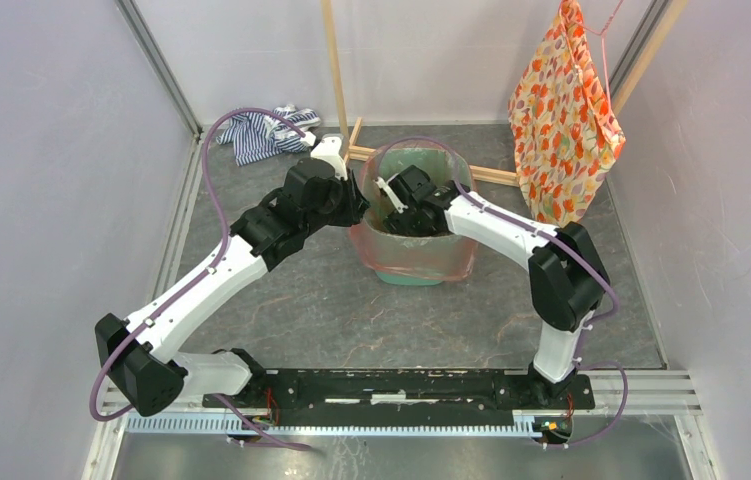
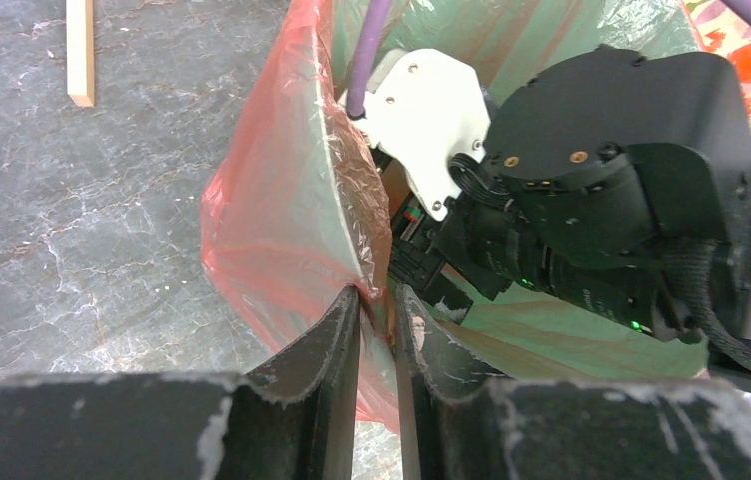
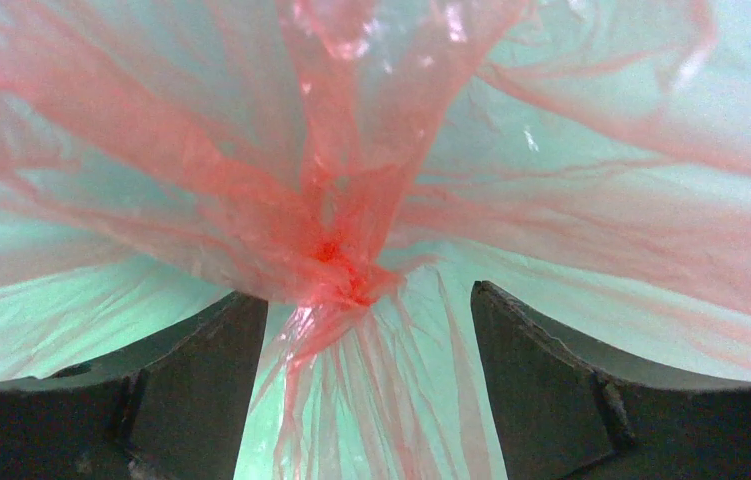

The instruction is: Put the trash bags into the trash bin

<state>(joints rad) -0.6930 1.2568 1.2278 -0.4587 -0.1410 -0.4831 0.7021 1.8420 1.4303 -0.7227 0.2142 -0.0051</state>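
Note:
The mint-green trash bin [image 1: 403, 274] stands mid-floor with the thin red-orange trash bag [image 1: 421, 262] draped inside it and over its rim. My left gripper [image 1: 359, 200] is at the bin's left rim, shut on the bag's edge there [image 2: 296, 215]; the film is pinched between its fingers [image 2: 336, 340]. My right gripper [image 1: 391, 205] reaches down inside the bin and is open. In the right wrist view the bag's gathered knot [image 3: 336, 262] lies between its fingers [image 3: 201, 370] against the green bin wall [image 3: 81, 300], untouched.
An orange floral cloth [image 1: 563, 120] hangs at the back right. A striped blue-white cloth [image 1: 263, 130] lies at the back left. A wooden frame [image 1: 336, 70] stands behind the bin. Grey walls close in both sides.

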